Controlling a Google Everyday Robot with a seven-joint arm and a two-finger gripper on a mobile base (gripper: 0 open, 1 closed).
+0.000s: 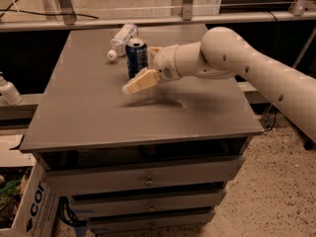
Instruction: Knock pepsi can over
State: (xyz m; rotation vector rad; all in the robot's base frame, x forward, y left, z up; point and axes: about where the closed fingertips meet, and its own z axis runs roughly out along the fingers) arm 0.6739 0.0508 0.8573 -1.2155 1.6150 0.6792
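Push gripper (144,78), just front-right of upright pepsi can (137,58) on table (89,115), into its upper wall; jaws open.

- The end effector (149,67) hangs just right of the upright can (136,56), fingers apart; its arm (232,58) bars the right rear of the worktop (89,117).
- A bottle (122,38) lies just behind the can, blocking that side.
- Open passage remains along the worktop's front and left.
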